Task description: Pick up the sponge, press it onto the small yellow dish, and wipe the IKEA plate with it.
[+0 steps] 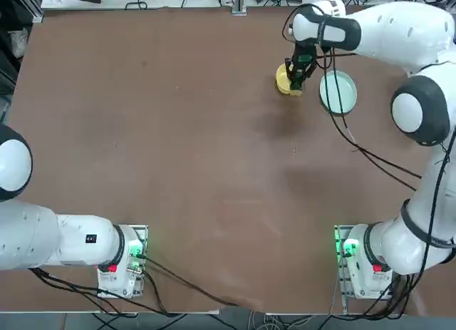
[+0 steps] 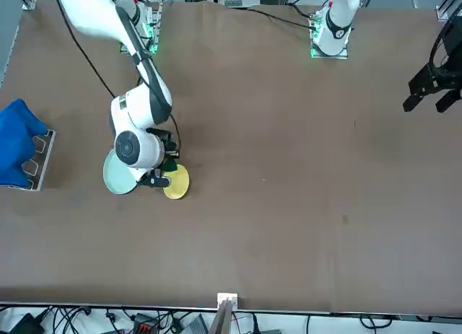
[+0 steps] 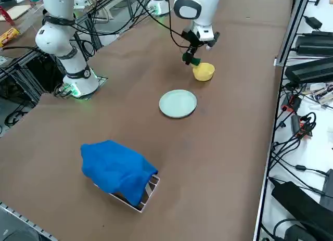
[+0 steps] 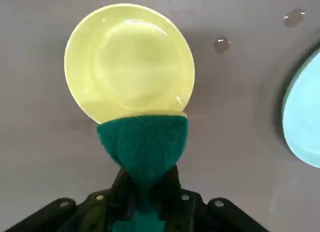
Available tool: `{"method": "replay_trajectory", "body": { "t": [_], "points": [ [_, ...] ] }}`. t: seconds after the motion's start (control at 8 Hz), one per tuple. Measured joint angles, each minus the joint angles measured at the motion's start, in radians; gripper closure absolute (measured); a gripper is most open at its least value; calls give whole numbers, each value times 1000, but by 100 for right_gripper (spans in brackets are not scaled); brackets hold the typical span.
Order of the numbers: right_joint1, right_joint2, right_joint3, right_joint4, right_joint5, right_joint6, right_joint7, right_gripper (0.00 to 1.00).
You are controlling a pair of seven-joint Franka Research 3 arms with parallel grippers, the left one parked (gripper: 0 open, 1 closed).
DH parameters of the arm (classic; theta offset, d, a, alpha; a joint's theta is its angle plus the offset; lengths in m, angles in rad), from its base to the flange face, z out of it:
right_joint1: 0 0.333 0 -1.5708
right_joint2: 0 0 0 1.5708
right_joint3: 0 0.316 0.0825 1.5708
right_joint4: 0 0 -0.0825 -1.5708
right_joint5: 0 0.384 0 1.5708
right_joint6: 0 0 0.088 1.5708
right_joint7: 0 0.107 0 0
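Top view: right gripper (image 1: 298,75) hangs over the small yellow dish (image 1: 284,80) at the far right of the table (image 1: 178,145); the IKEA plate (image 1: 338,92) lies just beside the dish, toward the robot's right, apart from it. The sponge barely shows under the hand here. Front view: the arm's wrist covers much of both dishes; the yellow dish (image 2: 177,182) peeks out beside the mint plate (image 2: 115,178), gripper (image 2: 160,177) between them and low. Right side view: gripper (image 3: 190,58) sits at the dish's (image 3: 203,72) far-left edge, a green scrap of sponge (image 3: 193,60) in its tip; plate (image 3: 178,103) nearer the camera, bare; a blue cloth (image 3: 117,168) lies well apart on a tray. Wrist view: fingers pressed together, pinching the sponge (image 4: 143,147), its green face squeezed to a wedge with the yellow foam edge toward the dish (image 4: 129,59). Whether sponge touches the dish, cannot tell. Risks, as judged: sponge lines up with the rim, not the centre, so a press could tip or skate the light dish toward the plate (image 4: 304,117); the narrow pinch may let the sponge twist or slip out under load.
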Motion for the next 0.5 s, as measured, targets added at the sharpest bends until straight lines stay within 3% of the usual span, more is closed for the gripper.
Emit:
{"method": "replay_trajectory", "body": {
  "t": [0.5],
  "points": [
    [-3, 28, 0, 26, 0, 0, -30, 78]
  ]
}}
